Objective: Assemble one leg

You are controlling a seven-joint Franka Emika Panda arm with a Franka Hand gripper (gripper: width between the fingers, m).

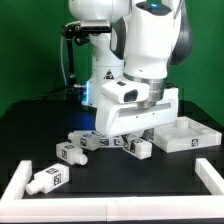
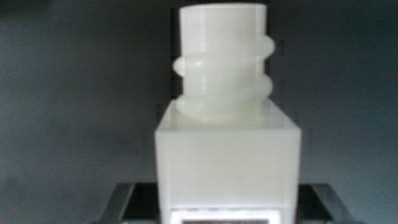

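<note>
- tabletop point(image 1: 120, 190): dark, fills the lower half of the exterior view.
- arm point(image 1: 150, 45): white, centre frame, bent down so its hand sits low over the parts.
- tray point(image 1: 190, 146): white, raised rim, middle right of the exterior view, just beside the hand.
- pincer point(image 2: 224, 204): dark fingers point(image 2: 132, 200) flank the leg's blocky end at the bottom edge of the wrist view; it's clamped between them.
- leg point(image 2: 228, 140): fills the wrist view centre, round stub toward the top, tag at the bottom edge.
- spare leg point(image 1: 46, 178): lies lower left in the exterior view, well apart from the hand.
- second spare leg point(image 1: 70, 153): left of centre, nearer the hand.
</note>
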